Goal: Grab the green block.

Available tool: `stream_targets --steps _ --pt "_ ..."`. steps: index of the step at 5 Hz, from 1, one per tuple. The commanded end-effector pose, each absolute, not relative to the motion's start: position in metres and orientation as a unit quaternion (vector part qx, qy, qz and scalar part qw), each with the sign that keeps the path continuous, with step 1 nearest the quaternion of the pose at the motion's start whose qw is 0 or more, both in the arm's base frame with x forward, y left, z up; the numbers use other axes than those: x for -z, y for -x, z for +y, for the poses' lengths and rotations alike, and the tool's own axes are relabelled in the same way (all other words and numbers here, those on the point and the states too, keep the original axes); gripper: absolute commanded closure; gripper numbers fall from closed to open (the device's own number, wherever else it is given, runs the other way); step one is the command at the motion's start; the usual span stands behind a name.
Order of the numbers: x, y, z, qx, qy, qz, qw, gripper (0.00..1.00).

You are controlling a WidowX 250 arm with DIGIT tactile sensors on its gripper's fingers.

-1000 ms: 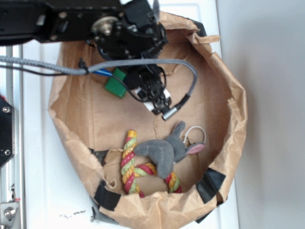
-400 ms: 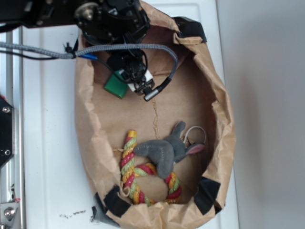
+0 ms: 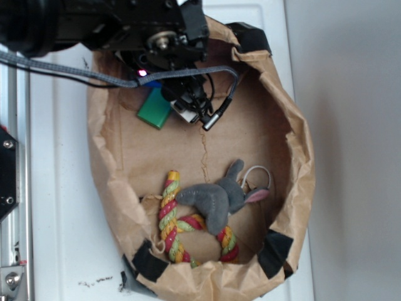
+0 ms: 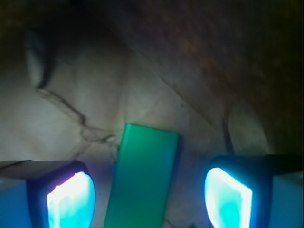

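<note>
The exterior view looks straight down from high above onto the crumpled brown paper bag (image 3: pixel 119 188). The wrist view sits low inside it, very near the paper floor. Both views share the small flat bright green block (image 3: pixel 154 108) (image 4: pixel 142 175).

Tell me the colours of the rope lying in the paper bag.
The rope is braided green, yellow and red, clearest in the exterior view, beside the grey plush toy.
</note>
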State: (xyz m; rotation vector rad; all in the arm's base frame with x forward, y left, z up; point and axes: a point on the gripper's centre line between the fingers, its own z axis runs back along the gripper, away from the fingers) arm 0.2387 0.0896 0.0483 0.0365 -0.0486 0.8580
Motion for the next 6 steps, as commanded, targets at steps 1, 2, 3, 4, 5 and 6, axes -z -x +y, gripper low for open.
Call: stream_targets --steps 1,2,3,4,5,6 --pt "-0.033 -0.237 0.08 -0.419 -0.011 -0.091 0.903 0.0" --pt "-0.012 -0.234 0.071 -0.411 -0.009 -0.124 0.903 0.0" --pt "0.0 -0.238 0.067 -0.425 -0.026 -0.132 0.895 0.05" --pt "-0.004 -0.241 0.065 -0.422 -0.023 -0.13 0.897 1.0" --pt "-0.025 -0.24 0.062 -0.4 -0.013 -0.138 0.906 1.0" --pt "-0.047 -0.245 0.056 -0.395 -0.023 -0.122 0.91 1.0"
